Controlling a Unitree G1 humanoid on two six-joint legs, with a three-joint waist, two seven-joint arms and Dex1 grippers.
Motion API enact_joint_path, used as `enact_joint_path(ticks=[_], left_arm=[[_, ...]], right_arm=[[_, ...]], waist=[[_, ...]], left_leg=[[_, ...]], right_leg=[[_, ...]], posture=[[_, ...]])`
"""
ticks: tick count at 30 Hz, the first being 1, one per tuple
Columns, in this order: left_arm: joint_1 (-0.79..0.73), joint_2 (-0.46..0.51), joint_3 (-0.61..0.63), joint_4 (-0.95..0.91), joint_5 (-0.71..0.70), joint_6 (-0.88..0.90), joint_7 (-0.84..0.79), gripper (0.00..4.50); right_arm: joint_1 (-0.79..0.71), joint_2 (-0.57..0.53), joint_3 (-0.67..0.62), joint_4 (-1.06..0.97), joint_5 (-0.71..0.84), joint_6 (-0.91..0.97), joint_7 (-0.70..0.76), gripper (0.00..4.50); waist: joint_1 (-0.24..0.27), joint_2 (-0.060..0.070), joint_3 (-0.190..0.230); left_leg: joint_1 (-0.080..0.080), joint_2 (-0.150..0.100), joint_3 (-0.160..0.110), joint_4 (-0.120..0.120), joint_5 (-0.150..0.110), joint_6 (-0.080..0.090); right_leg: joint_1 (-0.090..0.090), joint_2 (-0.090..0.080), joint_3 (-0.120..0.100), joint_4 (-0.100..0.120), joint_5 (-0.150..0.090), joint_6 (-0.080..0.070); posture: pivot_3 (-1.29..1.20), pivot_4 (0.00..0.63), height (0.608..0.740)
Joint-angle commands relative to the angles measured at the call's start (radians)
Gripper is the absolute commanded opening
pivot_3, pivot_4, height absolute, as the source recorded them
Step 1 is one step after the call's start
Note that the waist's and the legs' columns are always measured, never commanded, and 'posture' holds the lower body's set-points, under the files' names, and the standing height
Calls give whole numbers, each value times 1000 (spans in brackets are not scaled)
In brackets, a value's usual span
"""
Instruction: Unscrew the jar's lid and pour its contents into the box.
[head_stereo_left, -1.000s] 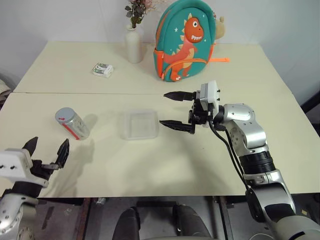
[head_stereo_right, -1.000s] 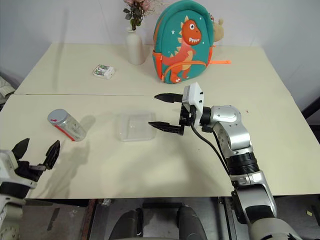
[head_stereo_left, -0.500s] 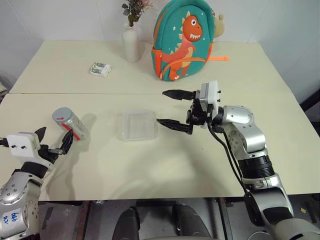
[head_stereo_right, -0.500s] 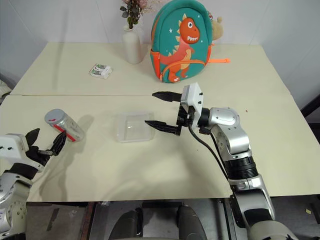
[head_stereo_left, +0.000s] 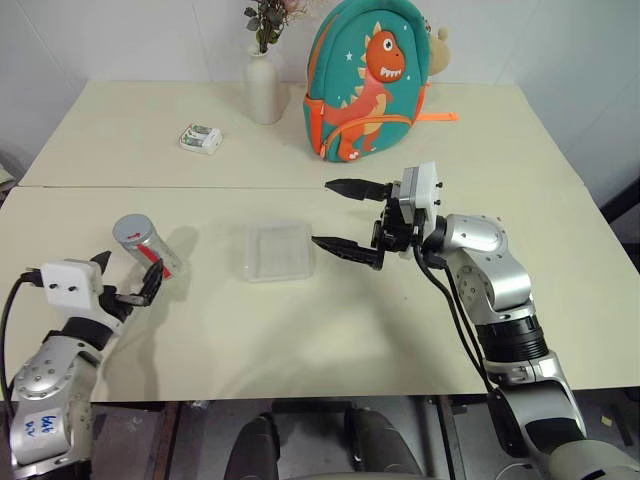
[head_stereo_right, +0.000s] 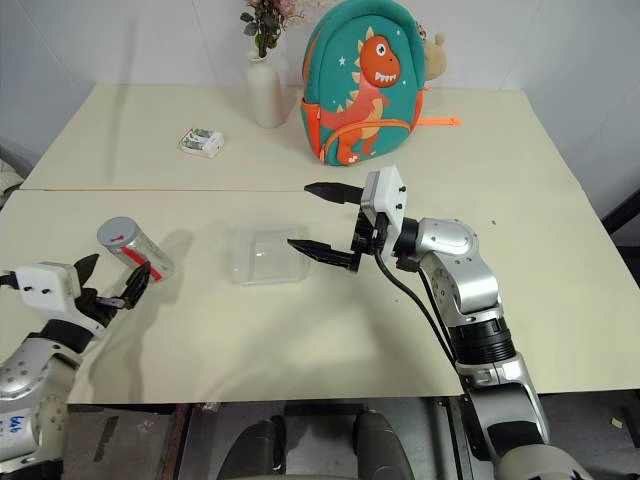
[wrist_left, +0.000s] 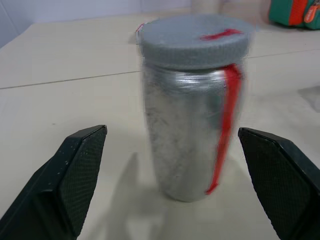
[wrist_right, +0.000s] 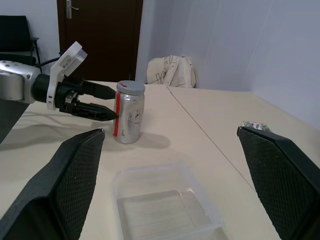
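Near the left edge of the tabletop (head_stereo_left: 330, 330), the left gripper (head_stereo_left: 125, 285) has advanced toward the jar (head_stereo_left: 142, 245) over the last second and now sits just in front of it, its fingers spread wide and empty. In the left wrist view the jar stands upright between the two fingers, apart from both, with the red mark running down its side and the grey lid (wrist_left: 194, 40) still screwed on. A second ago the gripper hung over the front left part of the tabletop, well short of the jar; now it is lined up for a grasp, so the reach looks almost done and closing on the jar's body seems the likely next step. The contents cannot be made out through the wall.

Toward the middle of the tabletop lies the box (head_stereo_left: 278, 250), empty and untouched, well apart from the jar. Just beside its right edge the right gripper (head_stereo_left: 348, 215) hovers above the tabletop, pointing left, fingers wide and holding nothing; it has kept its place, seemingly waiting to take the lid once the jar is held.
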Motion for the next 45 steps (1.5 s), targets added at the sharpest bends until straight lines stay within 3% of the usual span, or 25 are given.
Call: enact_joint_path(ticks=[1,9,28,31,35,40,45], left_arm=[[16,-43,-9,-92,28,9,72,4483],[-2,-88,-28,-120,125,7,186,4483],[-179,-115,-60,79,174,-35,267,4483],[-183,-120,-61,88,171,-31,271,3921],[-188,-117,-71,102,161,-22,252,2738],[-184,-115,-62,97,141,-30,224,2002],[-148,-73,-34,50,74,-71,105,1999]], right_arm=[[5,0,-14,-54,26,2,-3,4500],[-3,5,-10,-40,29,9,5,4500],[-27,21,-8,-6,26,9,25,4500],[-23,22,-8,-8,25,9,24,4500],[-20,23,-9,-7,24,8,22,4500],[-15,24,-9,-6,21,7,20,4500],[-5,21,-9,-9,17,5,16,4500]], waist=[[0,0,0],[0,0,0],[3,0,0],[1,0,0],[3,0,0],[1,0,0],[1,0,0]], left_leg=[[0,0,0,0,0,0],[0,0,0,1,0,0],[0,0,0,1,0,0],[0,0,0,1,0,0],[0,0,0,1,0,0],[0,0,0,1,0,0],[0,0,0,1,0,0]], right_leg=[[0,0,0,0,0,0],[0,1,0,0,0,0],[0,1,0,0,1,1],[0,1,0,0,1,1],[0,1,0,0,1,1],[0,1,0,1,1,1],[0,1,0,0,1,1]], posture=[[0,150,740],[0,150,740],[0,150,740],[0,150,740],[0,150,740],[0,150,740],[0,150,740]])
